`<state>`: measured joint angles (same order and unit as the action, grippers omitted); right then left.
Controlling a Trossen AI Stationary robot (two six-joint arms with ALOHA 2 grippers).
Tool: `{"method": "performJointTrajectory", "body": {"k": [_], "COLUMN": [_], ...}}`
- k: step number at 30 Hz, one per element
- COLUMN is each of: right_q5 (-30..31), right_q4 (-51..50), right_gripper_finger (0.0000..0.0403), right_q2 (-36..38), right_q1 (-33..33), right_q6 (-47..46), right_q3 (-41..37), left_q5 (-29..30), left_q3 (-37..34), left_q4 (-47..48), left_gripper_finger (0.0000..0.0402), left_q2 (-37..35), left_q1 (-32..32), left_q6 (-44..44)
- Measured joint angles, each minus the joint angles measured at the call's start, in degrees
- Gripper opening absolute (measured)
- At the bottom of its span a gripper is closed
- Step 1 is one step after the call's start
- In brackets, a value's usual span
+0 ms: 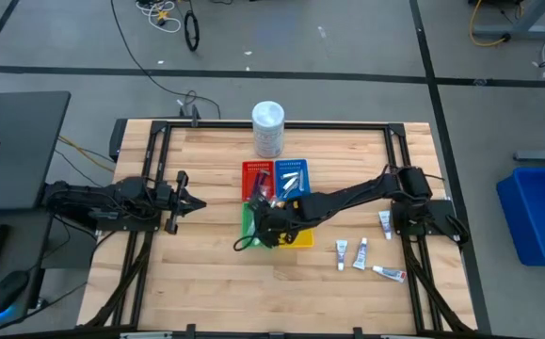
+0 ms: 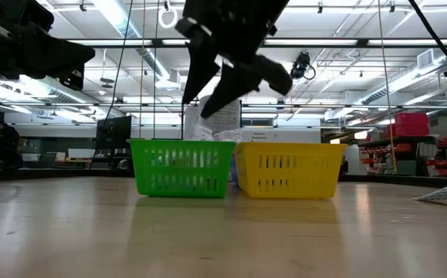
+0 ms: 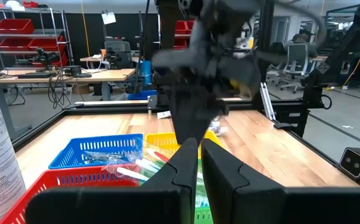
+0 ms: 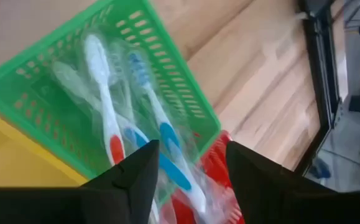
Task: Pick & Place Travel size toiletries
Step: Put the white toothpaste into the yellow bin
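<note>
Several toothbrushes [image 4: 108,118] in clear wrappers lie in the green tray [image 4: 173,68], white with red and blue on the handles. My right gripper [image 4: 189,168] hangs open above that tray [image 2: 181,166], fingers slanting down, with nothing between them. Small white tubes [image 1: 342,252] [image 1: 360,251] [image 1: 385,222] lie flat on the table at the right, near the right arm's base. More small items lie in the blue tray [image 1: 293,174]. My left gripper [image 1: 184,200] waits shut and level over the table's left side.
Red [image 1: 255,172], blue, green [image 1: 248,226] and yellow [image 1: 302,237] trays stand together in a square at the table's middle. A tall white tub [image 1: 268,128] stands behind them at the far edge. Another tube [image 1: 390,273] lies at the near right. Bare wood lies along the near edge.
</note>
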<state>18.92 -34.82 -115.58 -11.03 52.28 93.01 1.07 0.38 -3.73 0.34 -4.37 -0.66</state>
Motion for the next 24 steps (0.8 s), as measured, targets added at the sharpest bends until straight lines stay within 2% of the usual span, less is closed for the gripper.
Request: {"method": "performJointTrajectory", "body": {"k": [5, 14, 20, 24], "right_q5": [-4.81, -20.42, -22.15, -22.07], "right_q4": [-2.24, -1.43, -1.85, -2.88], "right_gripper_finger": [0.0174, 0.0124, 0.0080, 0.0053], "right_q2": [3.48, 6.26, 6.77, 7.80], "right_q1": [1.43, 4.01, 6.22, 7.24], "right_q6": [-5.13, -18.01, -28.69, -31.36], "right_q3": [0.02, -0.88, -2.78, -2.78], "left_q5": [0.00, -0.01, 0.00, -0.01], "left_q3": [0.00, -0.02, 0.00, -0.01], "left_q4": [0.06, 0.00, 0.00, 0.01], "left_gripper_finger": [0.0027, 0.0027, 0.0027, 0.0027], "left_q2": [0.02, 0.00, 0.00, 0.01], "left_q1": [0.01, 0.01, 0.00, 0.00], "left_q6": [0.01, 0.01, 0.01, 0.01]}}
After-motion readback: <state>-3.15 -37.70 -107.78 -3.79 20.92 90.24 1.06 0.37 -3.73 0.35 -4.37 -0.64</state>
